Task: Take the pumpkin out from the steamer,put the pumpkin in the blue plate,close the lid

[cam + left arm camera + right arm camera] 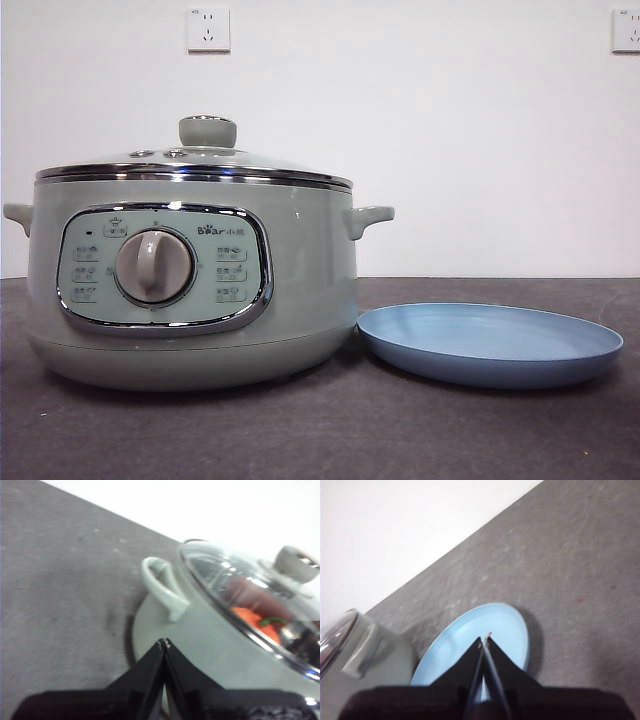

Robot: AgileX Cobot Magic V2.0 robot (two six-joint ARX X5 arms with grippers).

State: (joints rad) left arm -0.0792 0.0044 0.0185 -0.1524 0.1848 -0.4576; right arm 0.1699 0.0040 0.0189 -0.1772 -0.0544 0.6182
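The sage-green steamer [190, 290] stands at the left of the table with its glass lid [195, 160] on it, knob [207, 131] up. Through the lid [250, 600] in the left wrist view I see the orange pumpkin [252, 620] with its green stem inside the pot. The blue plate [490, 342] lies empty just right of the steamer. My left gripper [164, 642] hangs shut short of the steamer's side handle [162, 587]. Above the blue plate [505, 625] hangs my right gripper [485, 637], shut and holding nothing. Neither arm shows in the front view.
A dark grey cloth [320, 430] covers the table. A white wall with two sockets [208, 29] stands behind. The steamer's right handle [367, 650] is close to the plate's rim.
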